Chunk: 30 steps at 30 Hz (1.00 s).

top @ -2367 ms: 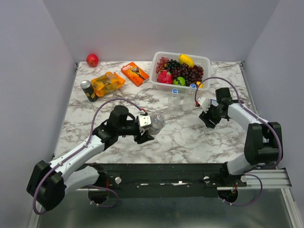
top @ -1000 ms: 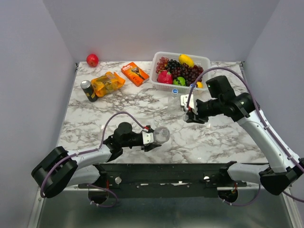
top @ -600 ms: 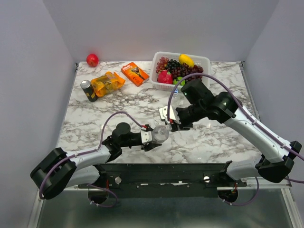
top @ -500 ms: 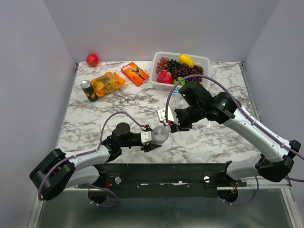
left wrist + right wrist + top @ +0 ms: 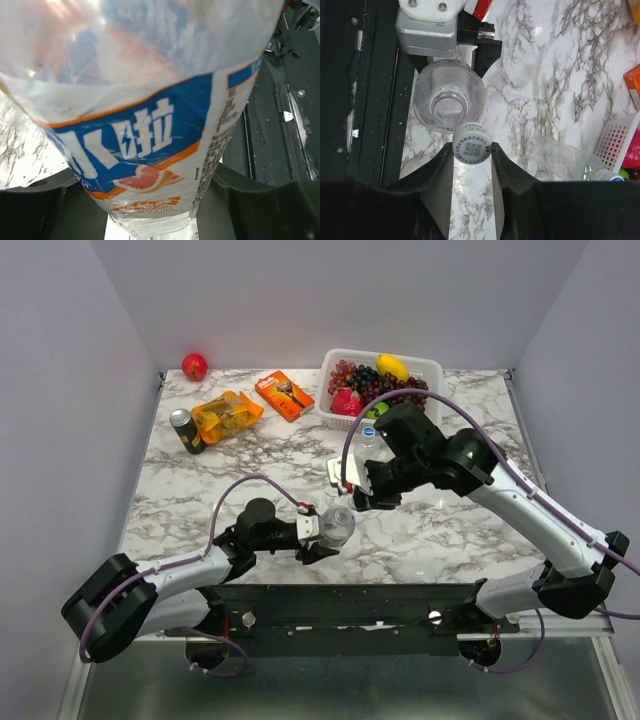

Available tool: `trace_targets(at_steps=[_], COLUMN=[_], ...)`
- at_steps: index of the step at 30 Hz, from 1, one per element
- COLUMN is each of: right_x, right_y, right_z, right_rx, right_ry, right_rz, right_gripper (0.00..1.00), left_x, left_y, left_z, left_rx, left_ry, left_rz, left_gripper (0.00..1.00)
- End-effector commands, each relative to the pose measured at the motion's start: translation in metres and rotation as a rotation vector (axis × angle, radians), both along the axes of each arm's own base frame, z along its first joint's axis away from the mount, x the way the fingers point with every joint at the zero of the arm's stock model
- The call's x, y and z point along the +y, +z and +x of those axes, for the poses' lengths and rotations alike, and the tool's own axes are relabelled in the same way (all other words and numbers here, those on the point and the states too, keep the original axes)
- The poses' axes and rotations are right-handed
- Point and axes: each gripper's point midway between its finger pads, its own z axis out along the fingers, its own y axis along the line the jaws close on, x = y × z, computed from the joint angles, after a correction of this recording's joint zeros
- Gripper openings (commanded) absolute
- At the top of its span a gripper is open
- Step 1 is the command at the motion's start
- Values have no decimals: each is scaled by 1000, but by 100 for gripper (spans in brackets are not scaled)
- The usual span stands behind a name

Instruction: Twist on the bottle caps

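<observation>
My left gripper (image 5: 318, 533) is shut on a clear bottle (image 5: 337, 525) with a blue, white and orange label, held upright near the table's front edge. The label fills the left wrist view (image 5: 150, 125), between the dark fingers (image 5: 260, 205). The bottle's mouth (image 5: 449, 106) is open. My right gripper (image 5: 472, 150) is shut on a whitish cap (image 5: 472, 147) with blue print, just above and beside that mouth. In the top view the right gripper (image 5: 352, 486) hovers just behind the bottle. A second clear bottle (image 5: 565, 160) with a blue cap (image 5: 368, 432) stands by the basket.
A white basket (image 5: 432, 366) of fruit stands at the back. A dark can (image 5: 184, 430), an orange packet (image 5: 226, 415), an orange box (image 5: 284, 394) and a red fruit (image 5: 194, 366) are at the back left. The black mounting rail (image 5: 340, 600) runs along the near edge.
My right arm has swung from the right side leftwards to just over the held bottle. My left gripper has drawn the bottle nearer the front edge.
</observation>
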Motion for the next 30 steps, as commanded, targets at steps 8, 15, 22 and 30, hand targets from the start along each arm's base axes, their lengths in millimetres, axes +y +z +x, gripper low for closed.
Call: trace_targets(at_steps=[8, 15, 22, 30], right_x=[0, 1, 13, 20], right_y=[3, -14, -18, -30], right_z=[-16, -22, -21, -21], right_rx=[19, -9, -13, -37], right_ry=[91, 169, 178, 191], right_rz=[-39, -111, -123, -169], right_gripper=[31, 31, 32, 32], left_x=[-1, -1, -2, -1], left_y=[-2, 2, 5, 7], left_z=[-6, -5, -5, -6], left_rx=[14, 2, -11, -19], left_ry=[-34, -33, -40, -41], left_rz=[23, 10, 2, -3], left_gripper=[0, 0, 0, 0])
